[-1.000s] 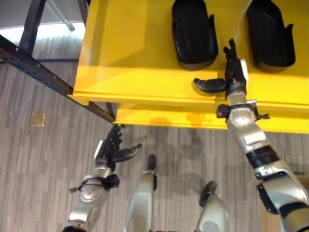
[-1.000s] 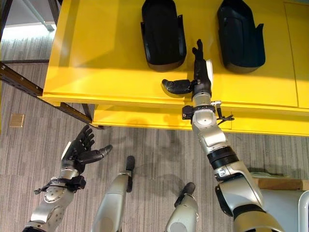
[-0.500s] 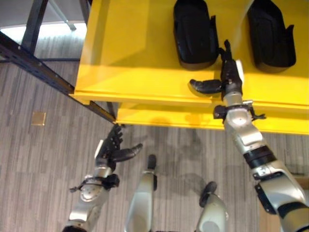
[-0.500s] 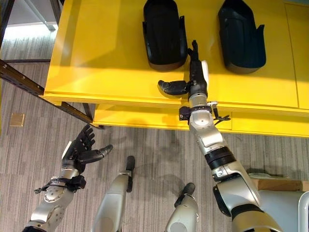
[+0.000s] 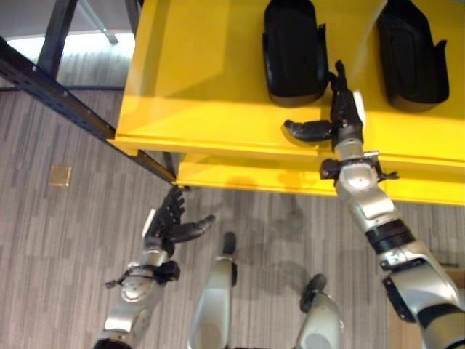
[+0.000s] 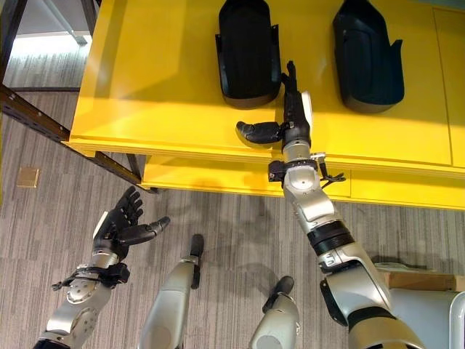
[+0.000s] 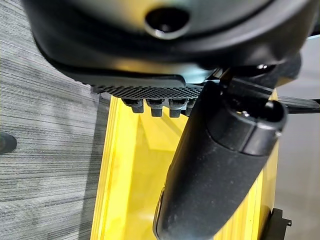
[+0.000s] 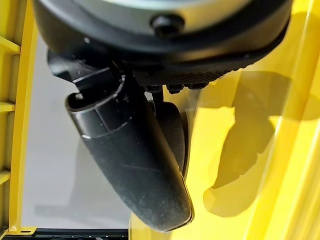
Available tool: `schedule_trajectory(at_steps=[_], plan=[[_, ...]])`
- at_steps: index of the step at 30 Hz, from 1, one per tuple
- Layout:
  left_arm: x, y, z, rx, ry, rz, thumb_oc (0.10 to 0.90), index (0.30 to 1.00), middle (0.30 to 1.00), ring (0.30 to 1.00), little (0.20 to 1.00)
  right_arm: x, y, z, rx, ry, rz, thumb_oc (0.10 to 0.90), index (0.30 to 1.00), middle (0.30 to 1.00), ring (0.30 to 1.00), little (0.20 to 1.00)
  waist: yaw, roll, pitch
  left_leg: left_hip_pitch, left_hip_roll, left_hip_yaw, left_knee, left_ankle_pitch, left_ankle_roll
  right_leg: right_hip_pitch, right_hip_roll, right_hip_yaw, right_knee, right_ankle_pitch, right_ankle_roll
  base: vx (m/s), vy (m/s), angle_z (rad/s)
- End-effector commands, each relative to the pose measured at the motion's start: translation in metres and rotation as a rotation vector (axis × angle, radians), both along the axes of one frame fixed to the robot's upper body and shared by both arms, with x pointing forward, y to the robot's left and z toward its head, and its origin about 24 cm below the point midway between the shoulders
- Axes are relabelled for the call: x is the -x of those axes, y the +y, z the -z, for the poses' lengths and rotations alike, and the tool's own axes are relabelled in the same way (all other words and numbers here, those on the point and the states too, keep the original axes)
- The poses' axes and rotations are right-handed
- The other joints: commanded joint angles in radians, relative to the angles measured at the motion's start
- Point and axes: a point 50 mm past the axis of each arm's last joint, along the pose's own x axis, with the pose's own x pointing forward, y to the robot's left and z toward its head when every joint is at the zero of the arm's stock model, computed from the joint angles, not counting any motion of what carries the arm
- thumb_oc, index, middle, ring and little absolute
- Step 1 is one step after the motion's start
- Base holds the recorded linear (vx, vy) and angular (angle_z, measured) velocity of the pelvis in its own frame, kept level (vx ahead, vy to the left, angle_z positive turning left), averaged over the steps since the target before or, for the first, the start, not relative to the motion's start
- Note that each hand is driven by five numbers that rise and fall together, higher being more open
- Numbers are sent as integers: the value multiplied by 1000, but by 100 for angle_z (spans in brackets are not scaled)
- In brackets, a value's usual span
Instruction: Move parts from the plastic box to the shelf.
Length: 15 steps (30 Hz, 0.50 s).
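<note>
Two black moulded parts lie on the yellow shelf (image 5: 196,80), one on the left (image 5: 293,51) and one on the right (image 5: 410,47). My right hand (image 5: 345,116) is open above the shelf's front, between the two parts. Its straight fingers point at the near right corner of the left part, and its thumb (image 8: 130,155) sticks out sideways. It holds nothing. My left hand (image 5: 166,225) hangs low over the floor in front of the shelf, open and empty, with its thumb (image 7: 215,165) spread.
A lower yellow shelf level (image 5: 240,174) juts out under the top one. A dark metal frame beam (image 5: 73,109) runs diagonally on the left. A small tan square (image 5: 59,174) lies on the grey floor. A cardboard box (image 6: 421,278) sits at the lower right.
My right hand has shifted a little to the left, closer to the left part. The left hand has stayed where it was.
</note>
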Motion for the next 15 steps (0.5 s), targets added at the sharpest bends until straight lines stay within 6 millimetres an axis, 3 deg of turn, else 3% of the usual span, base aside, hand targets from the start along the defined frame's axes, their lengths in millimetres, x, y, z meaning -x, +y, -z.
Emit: schedule_trajectory(at_steps=[1, 15], plan=[[-5, -4, -38, 0, -189, 40, 900, 1000, 1000, 1000, 1000, 4, 34, -49, -58, -182, -164, 900, 1000, 1000, 1000, 1000, 35, -13, -53, 131, 3, 22, -50, -79, 31, -107, -9, 20, 112, 132, 5, 0, 0, 0], [-6, -4, -39, 6, -196, 37, 900, 1000, 1000, 1000, 1000, 2, 42, -52, -42, -180, -179, 900, 1000, 1000, 1000, 1000, 37, -16, -54, 138, 2, 25, -55, -79, 35, -107, -12, 21, 114, 145, 9, 0, 0, 0]])
